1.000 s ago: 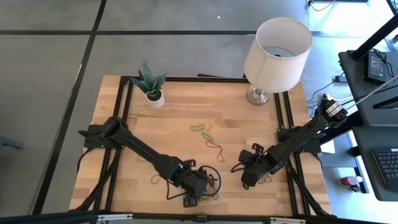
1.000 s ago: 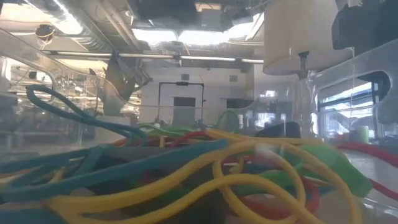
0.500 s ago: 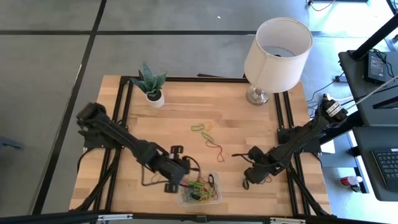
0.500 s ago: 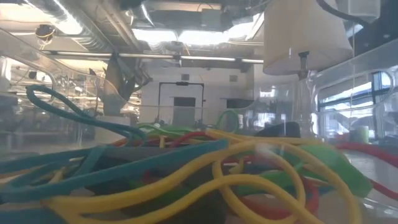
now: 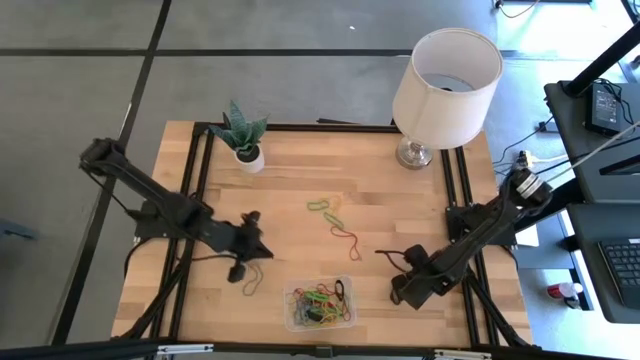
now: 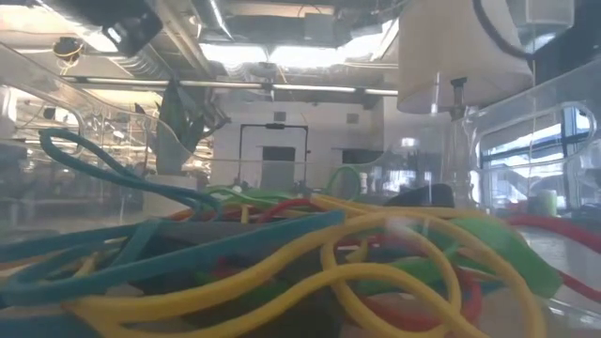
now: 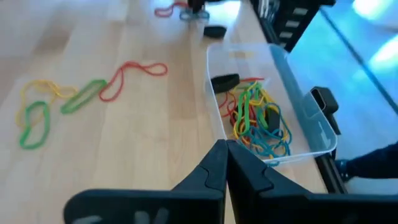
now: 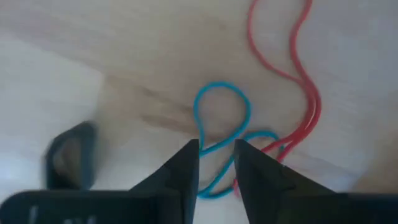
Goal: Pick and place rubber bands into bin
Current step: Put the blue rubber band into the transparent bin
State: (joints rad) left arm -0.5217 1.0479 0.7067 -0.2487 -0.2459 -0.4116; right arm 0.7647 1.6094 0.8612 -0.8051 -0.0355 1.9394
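Observation:
The clear bin (image 5: pixel 320 303) stands near the table's front edge, holding a heap of yellow, green, red and blue rubber bands (image 7: pixel 255 118); the low view looks through this heap (image 6: pixel 300 253). Left of the bin, my left gripper (image 5: pixel 262 250) hovers shut and holds nothing (image 7: pixel 225 155). Right of the bin, my right gripper (image 5: pixel 402 292) points down at the table and is open. Its fingertips (image 8: pixel 214 149) stand on either side of a strand of a blue band (image 8: pixel 221 115), beside a red band (image 8: pixel 298 74). Whether they touch it I cannot tell.
Loose bands lie on the wood: green and yellow ones (image 5: pixel 320 207), a red one (image 5: pixel 345 240) mid-table and a pale one (image 5: pixel 250 287) below my left gripper. A lamp (image 5: pixel 445 85) stands at the far right and a potted plant (image 5: pixel 242 135) at the far left.
My left gripper has drawn back from over the bin toward the table's left edge and somewhat farther, leaving the bin uncovered. My right gripper has shifted a little toward the near edge.

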